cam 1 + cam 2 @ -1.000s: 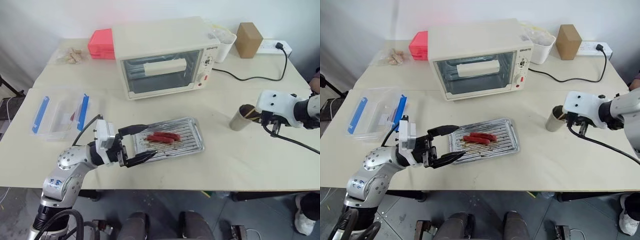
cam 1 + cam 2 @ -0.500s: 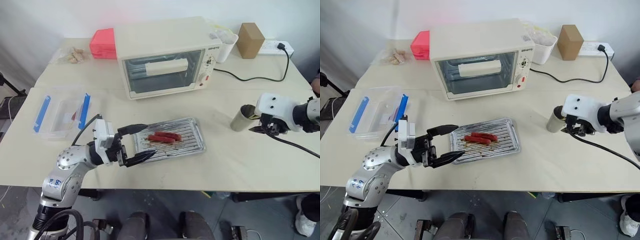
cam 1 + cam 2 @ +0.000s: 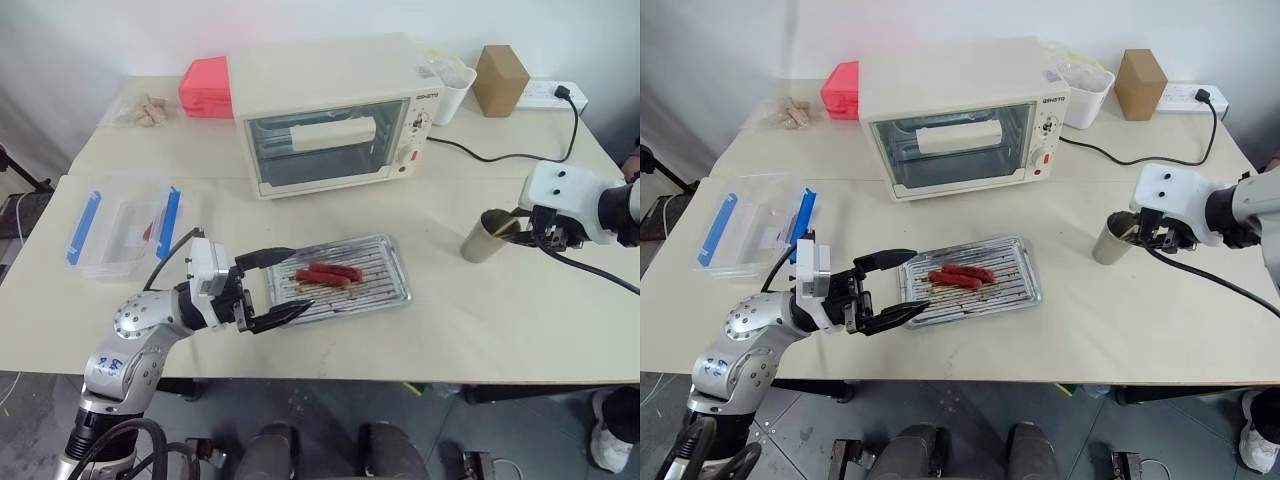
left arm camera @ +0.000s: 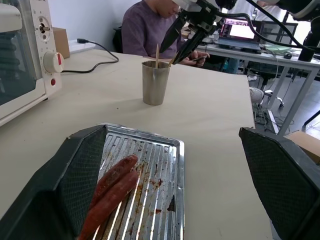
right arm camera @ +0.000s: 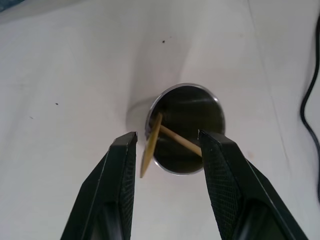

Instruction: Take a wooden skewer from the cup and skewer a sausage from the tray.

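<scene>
A grey metal cup (image 3: 482,238) stands at the table's right with two wooden skewers (image 5: 150,146) leaning inside it. My right gripper (image 5: 167,136) hovers just above the cup's mouth, open, with one skewer close to each finger and neither gripped. The left wrist view shows those fingers (image 4: 189,44) apart over the cup (image 4: 153,82). The silver ridged tray (image 3: 388,290) lies mid-table and holds a few red sausages (image 3: 330,272) side by side. At the tray's left end my left gripper (image 3: 298,282) stands wide open, pointing along the tray and holding nothing.
A cream toaster oven (image 3: 330,110) stands behind the tray. A clear box with blue clips (image 3: 120,225) lies at the left. At the back are a red box (image 3: 205,85), a white tub (image 3: 450,85), a cardboard box (image 3: 498,80) and a power strip (image 3: 545,95) whose cable crosses the table. A person (image 4: 150,30) sits beyond the table.
My right hand has risen a little over the cup, and both skewers stay in it. The left arm, tray and sausages have not moved.
</scene>
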`<state>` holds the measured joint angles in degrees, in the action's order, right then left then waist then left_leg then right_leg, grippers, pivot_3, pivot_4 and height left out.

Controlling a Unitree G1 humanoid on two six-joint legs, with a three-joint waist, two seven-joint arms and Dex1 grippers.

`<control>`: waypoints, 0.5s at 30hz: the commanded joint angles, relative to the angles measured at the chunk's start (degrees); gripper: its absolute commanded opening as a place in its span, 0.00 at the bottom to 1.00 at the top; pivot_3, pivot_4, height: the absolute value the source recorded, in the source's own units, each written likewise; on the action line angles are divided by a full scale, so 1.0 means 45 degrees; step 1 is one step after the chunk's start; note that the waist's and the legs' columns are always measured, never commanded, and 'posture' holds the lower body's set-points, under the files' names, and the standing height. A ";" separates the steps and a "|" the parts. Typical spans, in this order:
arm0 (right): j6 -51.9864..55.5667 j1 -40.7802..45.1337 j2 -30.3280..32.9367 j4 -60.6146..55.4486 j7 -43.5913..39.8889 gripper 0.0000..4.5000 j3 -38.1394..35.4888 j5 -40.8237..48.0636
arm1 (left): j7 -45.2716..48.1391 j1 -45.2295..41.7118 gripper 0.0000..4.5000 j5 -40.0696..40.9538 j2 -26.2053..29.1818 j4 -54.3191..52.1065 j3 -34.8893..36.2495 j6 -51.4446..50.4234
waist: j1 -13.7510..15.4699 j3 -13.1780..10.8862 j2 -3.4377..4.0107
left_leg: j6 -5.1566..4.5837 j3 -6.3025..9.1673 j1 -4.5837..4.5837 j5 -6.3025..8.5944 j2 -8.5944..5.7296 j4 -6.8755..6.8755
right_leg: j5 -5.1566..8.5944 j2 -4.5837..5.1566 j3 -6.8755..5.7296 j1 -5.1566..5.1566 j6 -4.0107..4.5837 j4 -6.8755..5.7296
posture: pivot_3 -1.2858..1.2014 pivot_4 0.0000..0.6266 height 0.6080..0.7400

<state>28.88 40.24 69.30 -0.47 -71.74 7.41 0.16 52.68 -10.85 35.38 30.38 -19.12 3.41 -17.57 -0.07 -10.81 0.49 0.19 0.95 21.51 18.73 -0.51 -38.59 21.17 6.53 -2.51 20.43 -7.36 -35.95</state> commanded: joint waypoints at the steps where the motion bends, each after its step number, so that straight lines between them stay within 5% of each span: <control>1: -0.0103 0.0243 0.0023 0.0061 -0.0057 0.45 -0.0024 -0.0181 | 0.0010 -0.0018 1.00 -0.0040 0.0042 -0.0124 0.0149 0.0168 | 0.0001 0.0000 0.0000 | 0.0000 0.0000 0.0000 0.0000 0.0000 -0.0001 | 0.0000 0.0000 0.0000 0.0000 0.0000 0.0000 | 0.52 0.24 1.00; 5: -0.0053 0.0214 -0.0087 0.0098 -0.0038 0.31 0.0086 -0.0235 | -0.0045 0.0045 1.00 -0.0023 0.0067 -0.0210 0.0194 0.0136 | -0.0001 0.0000 0.0000 | 0.0000 -0.0001 0.0000 0.0000 0.0000 -0.0001 | 0.0000 -0.0001 0.0001 0.0000 0.0000 -0.0001 | 0.52 0.24 1.00; 9: 0.0014 0.0149 -0.0091 0.0114 -0.0120 0.03 0.0139 -0.0252 | -0.0075 0.0023 1.00 -0.0014 0.0084 -0.0217 0.0220 0.0111 | 0.0003 0.0000 0.0000 | 0.0000 -0.0001 0.0000 0.0000 0.0000 -0.0002 | 0.0000 0.0000 0.0001 0.0001 0.0000 -0.0002 | 0.52 0.24 1.00; 15: -0.0002 0.0213 -0.0151 0.0125 0.0022 0.01 0.0058 -0.0266 | -0.0072 -0.0016 1.00 -0.0012 0.0101 -0.0187 0.0237 0.0111 | 0.0000 0.0000 0.0000 | 0.0000 0.0000 0.0000 0.0000 0.0000 -0.0002 | 0.0000 -0.0001 0.0000 0.0000 0.0000 -0.0001 | 0.52 0.24 1.00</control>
<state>28.85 40.24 68.65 0.41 -71.74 8.69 -0.62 52.53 -10.82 35.38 30.38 -19.13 3.43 -17.57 -0.07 -10.81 0.48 0.19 0.95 21.51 18.73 -0.52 -38.59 21.17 6.53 -2.51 20.42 -7.36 -35.95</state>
